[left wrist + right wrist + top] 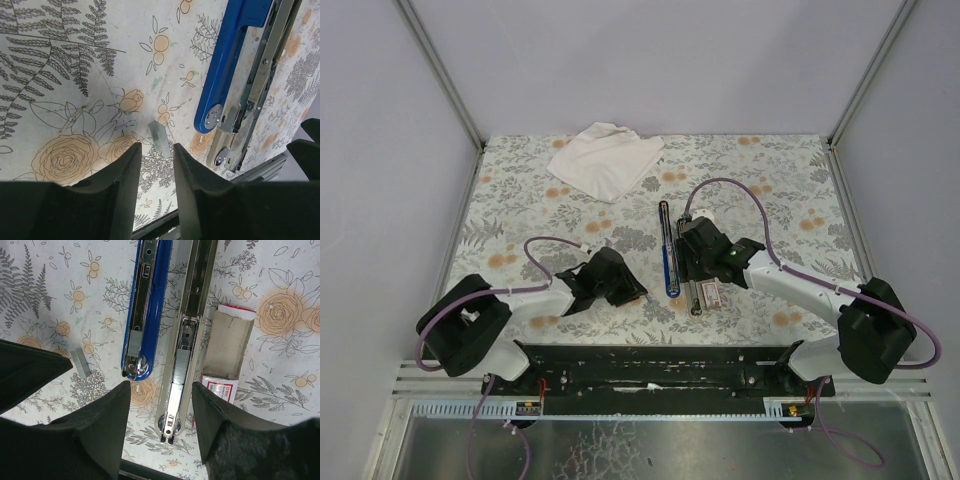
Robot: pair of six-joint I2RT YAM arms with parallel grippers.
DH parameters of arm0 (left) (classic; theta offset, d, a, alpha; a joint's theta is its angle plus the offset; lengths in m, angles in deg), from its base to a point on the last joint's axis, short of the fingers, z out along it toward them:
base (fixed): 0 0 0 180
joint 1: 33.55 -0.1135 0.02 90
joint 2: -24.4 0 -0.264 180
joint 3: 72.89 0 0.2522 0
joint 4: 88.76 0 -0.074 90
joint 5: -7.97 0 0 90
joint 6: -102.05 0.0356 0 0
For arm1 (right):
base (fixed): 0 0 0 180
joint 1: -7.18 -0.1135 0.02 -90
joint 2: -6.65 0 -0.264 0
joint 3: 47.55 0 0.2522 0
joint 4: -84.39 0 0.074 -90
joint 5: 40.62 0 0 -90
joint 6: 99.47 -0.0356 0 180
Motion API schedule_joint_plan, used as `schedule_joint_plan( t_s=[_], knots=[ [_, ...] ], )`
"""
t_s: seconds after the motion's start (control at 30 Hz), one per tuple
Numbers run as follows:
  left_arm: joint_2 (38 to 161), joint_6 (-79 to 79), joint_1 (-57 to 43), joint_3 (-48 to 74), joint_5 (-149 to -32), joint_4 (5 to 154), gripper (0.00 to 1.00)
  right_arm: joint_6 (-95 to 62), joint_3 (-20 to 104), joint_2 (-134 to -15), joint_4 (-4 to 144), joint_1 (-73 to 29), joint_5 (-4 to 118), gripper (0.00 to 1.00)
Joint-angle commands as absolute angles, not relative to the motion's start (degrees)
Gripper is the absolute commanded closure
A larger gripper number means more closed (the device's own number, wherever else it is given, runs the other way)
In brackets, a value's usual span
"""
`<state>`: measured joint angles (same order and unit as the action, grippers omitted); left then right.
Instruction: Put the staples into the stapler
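Short silvery staple strip (159, 135) lies loose and flat, left of the near end of the long opened-out stapler (670, 258), apart from it. Small flat cardboard staple box (227, 347) with a red-and-white label sits just beside the stapler on its right, by the same end. The tray is open and shows bare brown cardboard. Can't tell if any strips are in it.

Stapler parts lie parallel, side by side: glossy blue arm (150, 305) on the left, silvery metal magazine rail (189, 315) on the right, channel up.

Right tool (161, 395): jaws spread wide, black fingers either side of the rail's near end, gripping nothing. Left tool (155, 146): jaws slightly parted, tips at the strip's near edge, empty.

Surface (520, 200) is a matte floral-print sheet. Crumpled white cloth (607, 160) lies well past the stapler's far end, to its left.
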<state>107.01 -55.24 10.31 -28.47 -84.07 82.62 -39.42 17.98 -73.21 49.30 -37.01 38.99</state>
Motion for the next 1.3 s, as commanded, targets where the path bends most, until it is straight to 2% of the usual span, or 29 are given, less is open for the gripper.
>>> schedule_joint_plan(
  t_s=[0.0,0.37,0.83,1.27],
  knots=[
    [108.43,-55.46,10.59,-28.71,-83.69,87.83,0.7,-38.92,18.66,-71.83,50.14,-36.57,39.27,0.41],
    [110.78,-54.42,10.51,-28.19,-84.13,89.02,0.75,-38.82,19.24,-73.36,50.05,-36.56,39.36,0.4],
    [112.2,-54.57,9.62,-28.25,-85.7,91.11,0.88,-38.65,19.83,-74.86,49.78,-36.52,39.43,0.4],
    [113.44,-54.79,8.43,-28.54,-87.38,92.49,0.92,-38.56,20.68,-75.77,49.36,-36.51,39.2,0.4]
  ],
)
